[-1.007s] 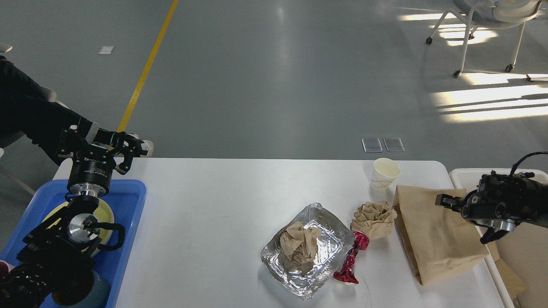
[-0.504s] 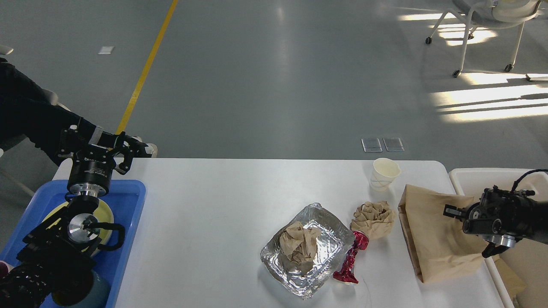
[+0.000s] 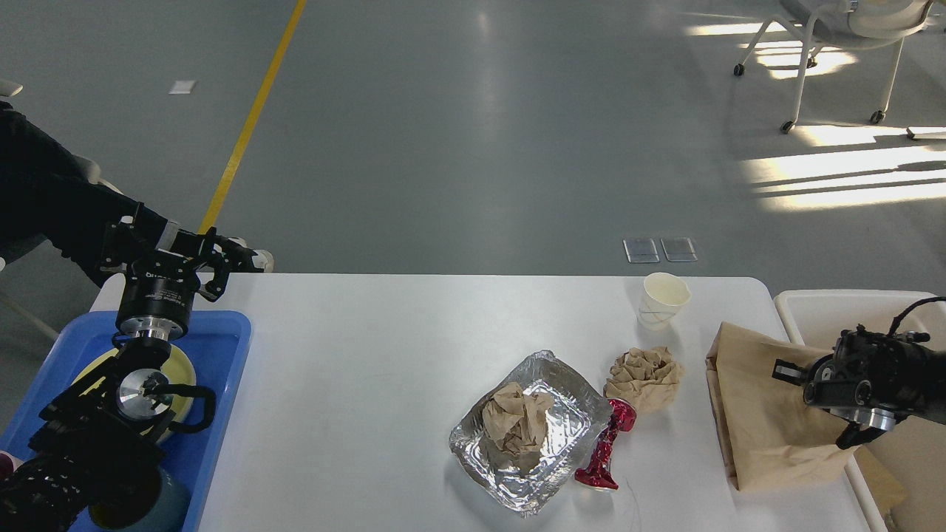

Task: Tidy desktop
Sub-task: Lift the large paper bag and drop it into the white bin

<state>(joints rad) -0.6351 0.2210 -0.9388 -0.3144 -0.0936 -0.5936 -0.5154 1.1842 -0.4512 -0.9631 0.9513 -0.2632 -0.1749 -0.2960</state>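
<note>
Here, the room has a smooth grey floor (image 3: 458, 148) crossed at the left by a yellow line (image 3: 251, 118), with sunlit patches and a wheeled chair (image 3: 842, 44) at the far right. The white desk (image 3: 369, 355) fills the lower half of the view, its far edge parallel to the floor behind it.

At the left end, a blue tray (image 3: 222, 347) rests at the desk's edge and holds a yellow plate (image 3: 181, 369), largely covered by the robot's black left arm. The left hand (image 3: 247, 258) hangs above the desk's far left corner, beyond the tray; its fingers are dark and spread wide open.

Right of centre lies a silver foil tray (image 3: 569, 436) containing a crumpled brown paper ball (image 3: 514, 425). A crushed red can (image 3: 606, 447) lies just beside the foil tray's right edge. A second crumpled brown paper wad (image 3: 644, 377) lies just beyond the can, and a white paper cup (image 3: 664, 299) stands upright near the far edge.

At the right end, a brown paper bag (image 3: 761, 414) overhangs the desk toward a cream bin (image 3: 813, 303). The right hand (image 3: 794, 373) is pinched onto the bag's right side, the paper bunched beneath it.
</note>
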